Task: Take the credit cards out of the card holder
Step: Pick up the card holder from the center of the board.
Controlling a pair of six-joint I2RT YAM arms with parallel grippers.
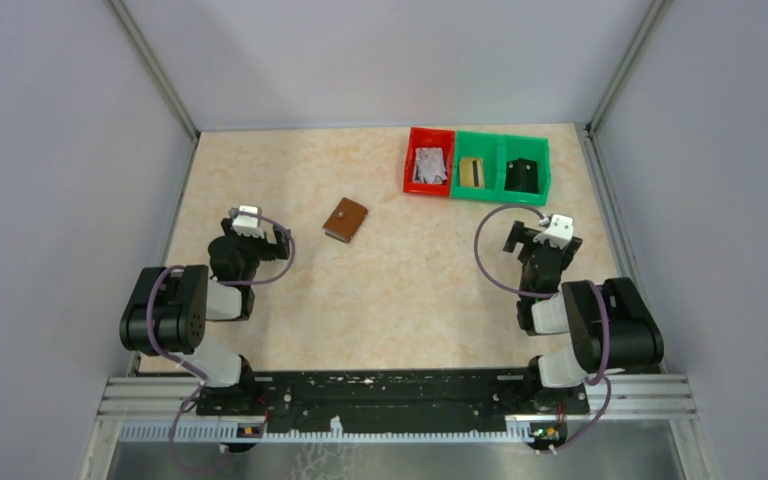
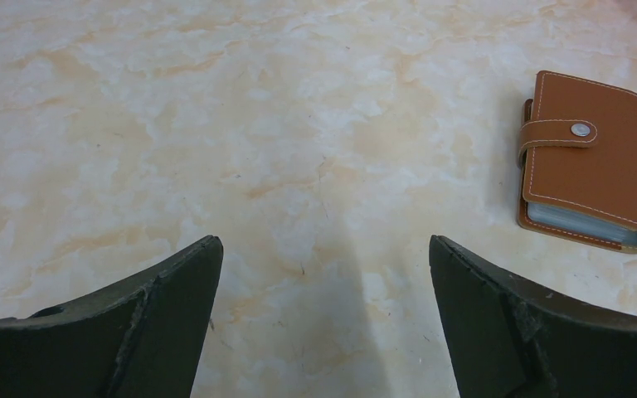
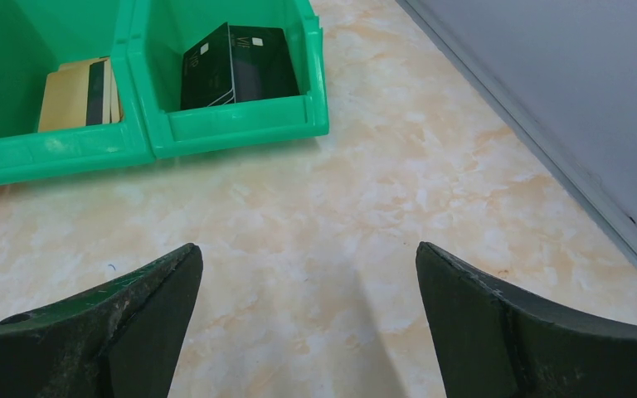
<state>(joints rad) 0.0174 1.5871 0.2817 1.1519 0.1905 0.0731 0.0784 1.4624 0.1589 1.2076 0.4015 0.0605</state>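
The brown card holder (image 1: 345,219) lies closed on the marble table, snap tab fastened; in the left wrist view the card holder (image 2: 590,162) is at the upper right, pale pockets showing at its lower edge. Gold cards with a dark stripe (image 3: 79,94) lie in the middle green bin and a dark card (image 3: 236,65) leans in the right green bin. My left gripper (image 2: 323,249) is open and empty, left of and nearer than the holder. My right gripper (image 3: 308,253) is open and empty, in front of the green bins.
A red bin (image 1: 429,161) with whitish paper scraps stands at the back, joined by two green bins (image 1: 500,167). Grey walls with metal rails enclose the table on the left, back and right (image 3: 547,141).
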